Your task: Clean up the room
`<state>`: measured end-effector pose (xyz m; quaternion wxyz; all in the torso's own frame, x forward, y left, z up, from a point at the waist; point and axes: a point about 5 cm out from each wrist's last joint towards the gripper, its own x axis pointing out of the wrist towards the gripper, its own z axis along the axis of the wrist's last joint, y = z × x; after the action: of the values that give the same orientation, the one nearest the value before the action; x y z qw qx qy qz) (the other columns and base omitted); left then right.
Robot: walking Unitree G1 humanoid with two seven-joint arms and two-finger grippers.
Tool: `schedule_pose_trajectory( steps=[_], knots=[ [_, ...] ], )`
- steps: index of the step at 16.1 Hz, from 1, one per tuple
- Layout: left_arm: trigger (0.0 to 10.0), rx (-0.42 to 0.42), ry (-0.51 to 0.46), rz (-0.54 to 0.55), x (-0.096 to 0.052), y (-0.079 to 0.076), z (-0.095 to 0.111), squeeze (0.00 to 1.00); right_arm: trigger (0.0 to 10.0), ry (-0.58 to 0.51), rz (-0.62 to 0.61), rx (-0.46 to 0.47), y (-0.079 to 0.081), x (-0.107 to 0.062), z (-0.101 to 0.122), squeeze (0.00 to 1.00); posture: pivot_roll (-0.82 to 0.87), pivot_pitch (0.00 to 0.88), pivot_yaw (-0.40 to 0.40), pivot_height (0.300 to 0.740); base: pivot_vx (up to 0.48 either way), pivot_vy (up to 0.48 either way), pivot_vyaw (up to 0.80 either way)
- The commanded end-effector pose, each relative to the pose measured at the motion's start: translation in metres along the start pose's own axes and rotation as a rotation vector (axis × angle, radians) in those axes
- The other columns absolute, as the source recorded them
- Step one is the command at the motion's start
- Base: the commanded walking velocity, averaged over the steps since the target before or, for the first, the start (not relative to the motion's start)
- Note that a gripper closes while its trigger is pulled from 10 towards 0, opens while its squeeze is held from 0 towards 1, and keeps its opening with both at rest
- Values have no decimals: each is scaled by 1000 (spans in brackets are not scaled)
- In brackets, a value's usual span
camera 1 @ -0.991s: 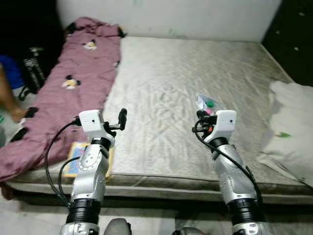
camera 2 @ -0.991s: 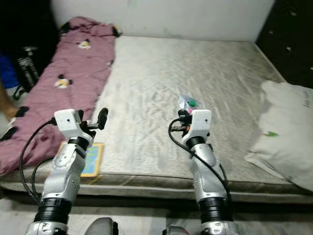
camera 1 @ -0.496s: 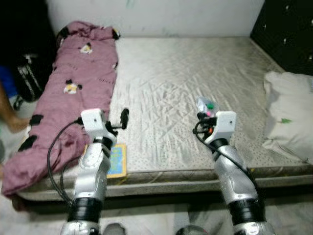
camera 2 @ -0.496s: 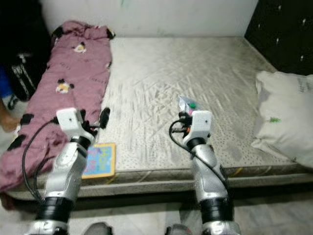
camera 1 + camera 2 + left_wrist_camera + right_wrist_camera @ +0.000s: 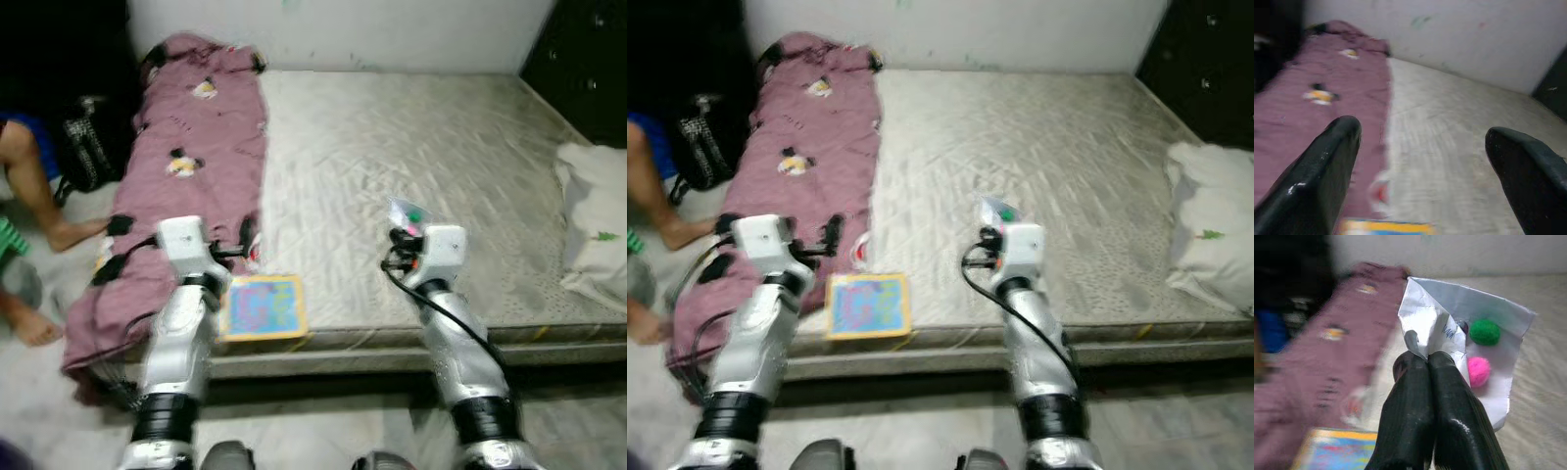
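- head views: the right pincer [image 5: 404,232], at centre right of the frame above the bare mattress [image 5: 441,147], is closed on a small piece of folded white paper with a green and a pink ball on it. the left pincer [image 5: 245,238] is at lower left of centre, over the edge of the maroon blanket [image 5: 186,147] that runs up the left side of the bed. a colourful picture book [image 5: 260,305] lies flat at the mattress's front edge, just below and beside that pincer. a white pillow [image 5: 593,230] sits at the right edge; a person's bare legs [image 5: 39,186] and a black bag [image 5: 83,147] are on the floor at the far left.
- left wrist view: the left pincer's two fingers [image 5: 1327,161] stand wide apart with nothing between them; blanket and mattress lie beyond, and a strip of the book's yellow edge shows at the bottom of the frame.
- right wrist view: the right pincer's fingers [image 5: 1415,396] are pressed together on the paper's crumpled lower corner, the balls sitting at upper right of the frame.
- handling, as a judgement: the packet looks light, thin and slippery, so a pinch on the film could slide; keep it firm. the book looks stiff and flat, best taken by the edge overhanging the mattress.
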<state>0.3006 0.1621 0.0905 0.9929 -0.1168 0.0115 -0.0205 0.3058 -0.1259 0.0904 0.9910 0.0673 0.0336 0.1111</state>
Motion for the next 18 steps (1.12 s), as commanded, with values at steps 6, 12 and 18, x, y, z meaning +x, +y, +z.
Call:
schedule_pose_trajectory(
  steps=[6, 12, 18],
  knots=[
    [10000, -12, -14, -25, 4, -9, 3, 0, 10000, -9, -14, -15, -9, 0, 4, 0, 1, 1, -26, 740, 0, 480, 0],
    [10000, -7, -16, -25, 6, -9, 4, 0, 10000, -17, 4, -17, -7, 1, 5, 0, -1, 0, -22, 740, 0, 480, 0],
    [10000, 5, -17, -16, 6, -8, 4, 0, 10000, -19, 10, -20, -6, 2, 6, 0, -2, 2, -22, 740, 0, 391, 0]
  ],
)
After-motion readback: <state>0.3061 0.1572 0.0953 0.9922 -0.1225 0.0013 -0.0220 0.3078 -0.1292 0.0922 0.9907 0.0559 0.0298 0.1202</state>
